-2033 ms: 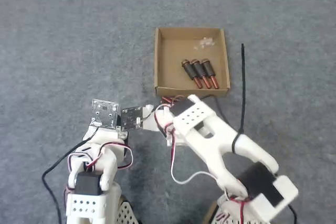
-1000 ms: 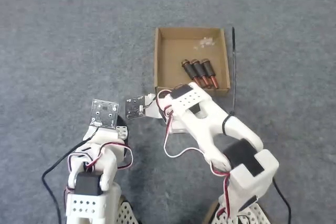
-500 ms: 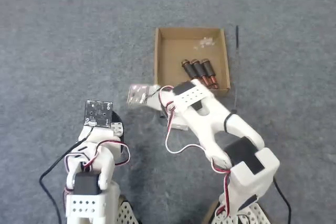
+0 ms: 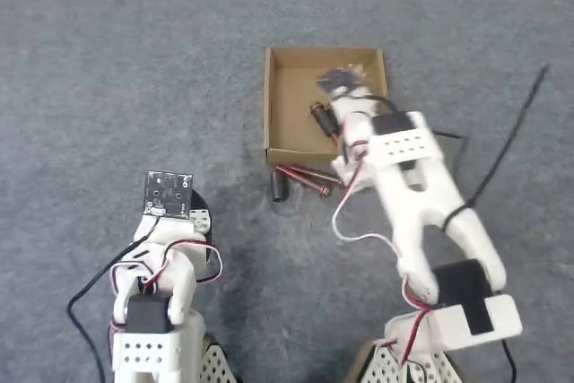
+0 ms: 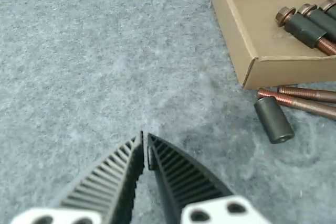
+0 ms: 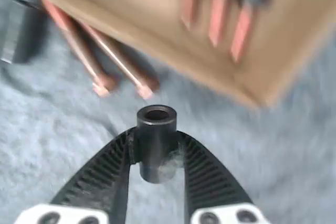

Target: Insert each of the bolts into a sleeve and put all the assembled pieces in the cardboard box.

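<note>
My right gripper (image 6: 156,144) is shut on a black sleeve (image 6: 156,124), held upright above the carpet just off the cardboard box (image 6: 131,3). Two loose copper bolts (image 6: 79,45) and another black sleeve (image 6: 21,35) lie on the carpet in front of the box. From above, these bolts (image 4: 303,177) and that sleeve (image 4: 280,186) sit at the box's (image 4: 267,105) front edge, and the right arm (image 4: 399,145) hangs over its front right corner. Three assembled pieces (image 5: 302,22) lie inside. My left gripper (image 5: 144,140) is shut and empty, low over the carpet to the left.
Grey carpet covers the whole table. A black cable (image 4: 511,132) trails off the right arm to the right of the box. The left arm's wrist board (image 4: 169,193) stands well short of the loose bolts (image 5: 304,98) and sleeve (image 5: 273,119).
The right arm has swung from the box's front left to its front right, uncovering two bolts and a sleeve on the carpet. The left arm drew back slightly, then kept still.
</note>
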`<state>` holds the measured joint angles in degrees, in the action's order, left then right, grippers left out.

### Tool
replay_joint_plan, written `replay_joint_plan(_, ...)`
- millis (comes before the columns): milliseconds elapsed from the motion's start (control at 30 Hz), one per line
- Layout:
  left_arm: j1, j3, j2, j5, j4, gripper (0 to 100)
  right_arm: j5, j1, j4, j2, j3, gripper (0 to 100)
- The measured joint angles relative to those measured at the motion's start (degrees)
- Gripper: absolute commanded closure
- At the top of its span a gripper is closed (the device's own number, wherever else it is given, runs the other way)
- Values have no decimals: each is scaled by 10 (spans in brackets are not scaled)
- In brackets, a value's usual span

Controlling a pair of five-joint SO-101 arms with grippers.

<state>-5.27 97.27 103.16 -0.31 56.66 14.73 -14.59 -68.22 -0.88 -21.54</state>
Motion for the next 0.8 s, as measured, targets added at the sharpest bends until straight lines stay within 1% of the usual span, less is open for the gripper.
replay_joint_plan(100, 0, 0, 0, 0, 0, 986, -27, 63, -8, -10, -17, 992)
replay_joint_plan(200, 0, 0, 0, 0, 0, 986, -40, 116, 6, -26, -61, 992)
replay_joint_plan(267, 0, 0, 0, 0, 0, 986, -42, 133, 20, -40, -95, 992)
replay_joint_plan(433, 0, 0, 0, 0, 0, 986, -44, 146, 32, -84, -165, 992)
replay_joint_plan(567, 0, 0, 0, 0, 0, 986, -44, 177, 49, -116, -191, 992)
replay_joint_plan(800, 0, 0, 0, 0, 0, 986, -44, 236, 72, -120, -207, 991)
